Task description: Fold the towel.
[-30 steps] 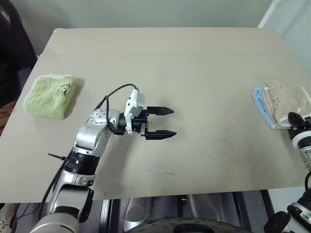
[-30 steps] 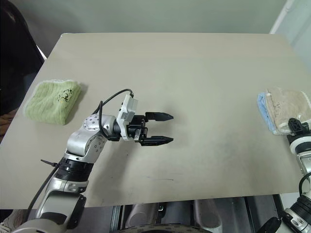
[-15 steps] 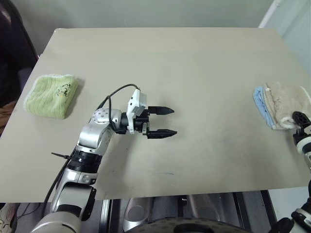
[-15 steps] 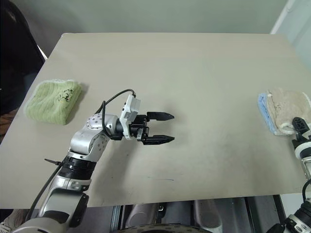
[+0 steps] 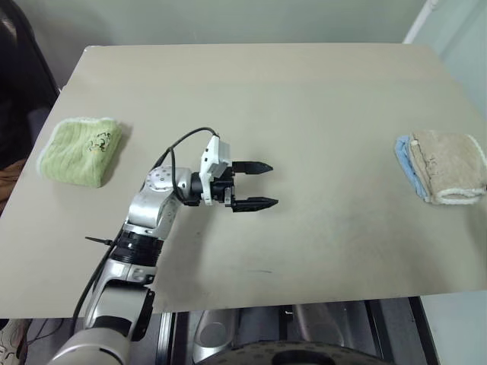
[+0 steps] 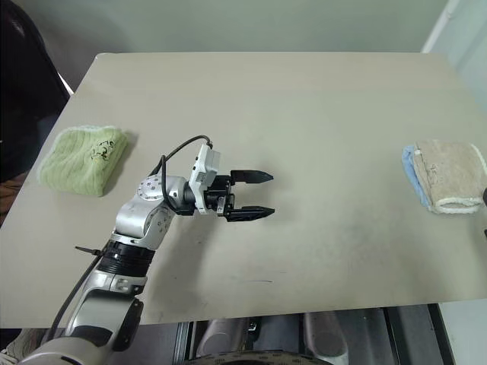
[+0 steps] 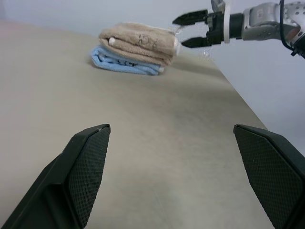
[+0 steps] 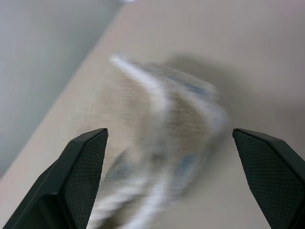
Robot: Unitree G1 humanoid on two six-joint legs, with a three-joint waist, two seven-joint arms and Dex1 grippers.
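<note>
At the far left of the head-camera frame a folded light-green towel [image 5: 78, 150] sits near the tabletop's [image 5: 304, 106] left edge, no part of this job. Just left of centre my left hand [image 5: 254, 185] hangs above bare tabletop, its two black fingers spread wide with nothing between them, pointing toward the right of the frame.

Across a wide stretch of bare surface, at the right edge of the frame, lies the towel [image 5: 449, 167], the beige terry one with white stitched edging. It is already folded into a thick packet and rests on top of a folded light-blue towel [image 5: 406, 164], whose edge peeks out along its left side. My right hand [image 7: 188, 30] is at the upper right of the left wrist view, just beside the beige packet and clear of it, fingers parted and empty.

I judge the towel soft, light and limp (terry sags the moment it is lifted), with enough nap that it should not slip. If it needs squaring up, I would pinch the stitched edge at a corner, taking only the beige layers so the blue one stays put.
</note>
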